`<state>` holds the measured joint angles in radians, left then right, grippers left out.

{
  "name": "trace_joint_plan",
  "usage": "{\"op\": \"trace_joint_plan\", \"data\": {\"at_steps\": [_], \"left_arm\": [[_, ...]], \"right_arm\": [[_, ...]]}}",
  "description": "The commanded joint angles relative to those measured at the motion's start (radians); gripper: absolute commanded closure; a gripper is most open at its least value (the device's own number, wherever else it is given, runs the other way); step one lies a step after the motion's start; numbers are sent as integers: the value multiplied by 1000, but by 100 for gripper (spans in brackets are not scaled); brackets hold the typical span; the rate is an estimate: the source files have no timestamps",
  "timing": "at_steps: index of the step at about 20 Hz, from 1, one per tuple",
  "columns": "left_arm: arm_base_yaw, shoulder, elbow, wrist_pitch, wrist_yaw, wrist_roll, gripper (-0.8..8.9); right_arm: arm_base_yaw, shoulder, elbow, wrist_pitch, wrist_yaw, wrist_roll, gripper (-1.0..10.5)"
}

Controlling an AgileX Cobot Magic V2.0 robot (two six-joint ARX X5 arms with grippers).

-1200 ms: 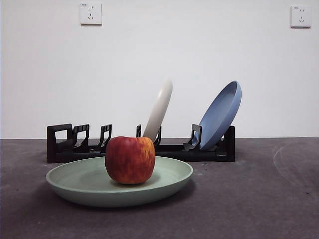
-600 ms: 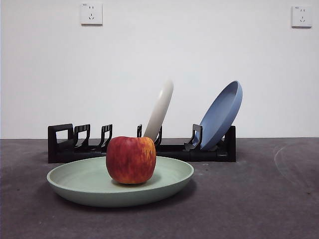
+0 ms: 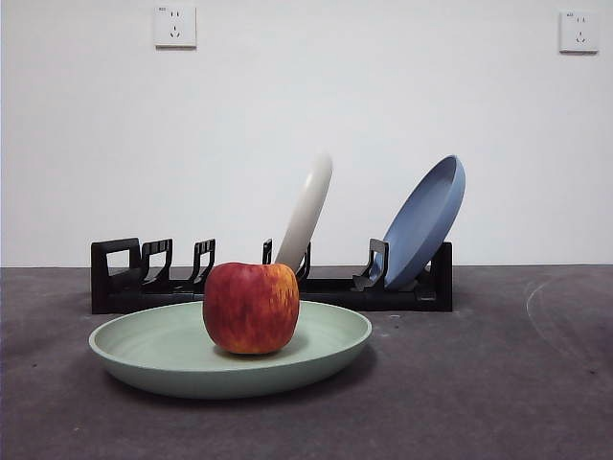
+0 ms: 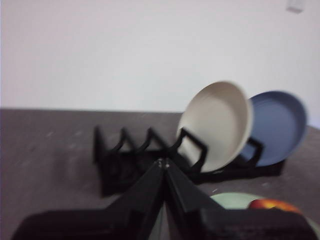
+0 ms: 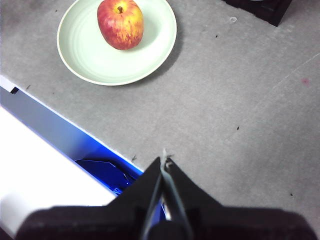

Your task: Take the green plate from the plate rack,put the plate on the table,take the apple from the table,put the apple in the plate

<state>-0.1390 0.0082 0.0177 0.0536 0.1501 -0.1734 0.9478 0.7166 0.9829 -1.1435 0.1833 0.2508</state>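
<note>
the pale sage-green round plate (image 3: 230, 350) lies flat on the dark grey mottled bench (image 3: 498, 383), clear of the long black plastic rack (image 3: 270, 278). the red, yellow-streaked apple (image 3: 251, 308) sits in it. my left hand (image 4: 163, 163) and right hand (image 5: 163, 163) are closed on nothing, well apart from it. i judge nothing remains.

We see a dark grey, mottled counter (image 3: 498, 383) running back to a white wall. On it the green plate (image 3: 153, 350) lies flat near the front. Just behind the plate, the long black plate rack (image 3: 124, 278) stands directly on the counter.
</note>
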Motion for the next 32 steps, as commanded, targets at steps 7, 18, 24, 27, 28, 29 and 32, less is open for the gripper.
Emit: {"op": "trace_joint_plan", "data": {"at_steps": [7, 18, 24, 27, 28, 29, 32], "left_arm": [[80, -4, -8, -222, -31, 2, 817], [81, 24, -7, -210, -17, -5, 817], [81, 60, -7, -210, -17, -6, 817], [81, 75, -7, -209, -17, -6, 817], [81, 79, -7, -210, -17, -6, 817], [81, 82, -7, -210, -17, -6, 816], [81, 93, -7, -210, -17, -6, 817]], "right_arm": [[1, -1, -6, 7, 1, 10, 946], [1, -1, -6, 7, 1, 10, 946], [1, -1, -6, 7, 1, 10, 946], [1, -1, -6, 6, 0, 11, 946], [1, -1, -6, 12, 2, -2, 946], [1, -1, -6, 43, 27, -29, 946], [-27, -2, -15, 280, 196, -174, 946]]}}
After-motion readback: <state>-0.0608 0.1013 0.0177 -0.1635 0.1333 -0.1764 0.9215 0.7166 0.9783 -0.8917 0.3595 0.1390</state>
